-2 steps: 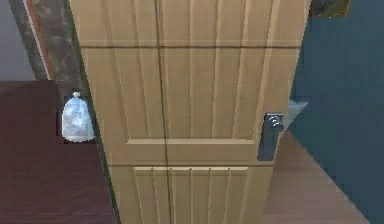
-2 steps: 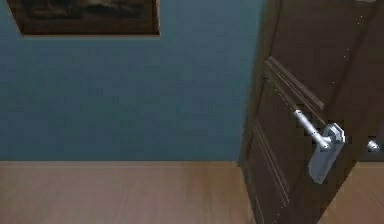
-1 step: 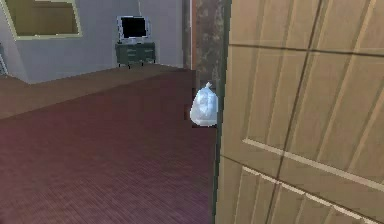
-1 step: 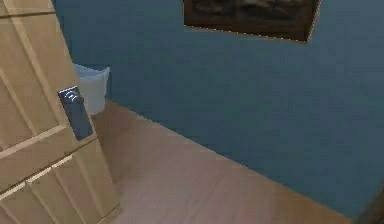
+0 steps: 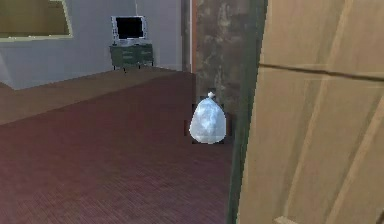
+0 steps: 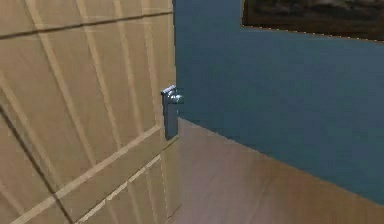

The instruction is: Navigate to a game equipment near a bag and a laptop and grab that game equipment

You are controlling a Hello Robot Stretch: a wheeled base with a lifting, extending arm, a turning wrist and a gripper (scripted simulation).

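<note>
A pale blue-white tied bag (image 5: 208, 119) sits on the dark red floor beside a mottled grey wall section (image 5: 222, 50), in the middle of the forward view. I see no game equipment and no laptop near it.
A light wooden door (image 5: 315, 120) fills the forward view's right; its panel (image 6: 80, 120) with a metal handle (image 6: 171, 105) covers the arm side view's left. A dark stand with a screen (image 5: 129, 45) stands far back. A blue wall (image 6: 290, 100) with a framed picture (image 6: 315, 15) lies beyond a tan floor (image 6: 260, 190).
</note>
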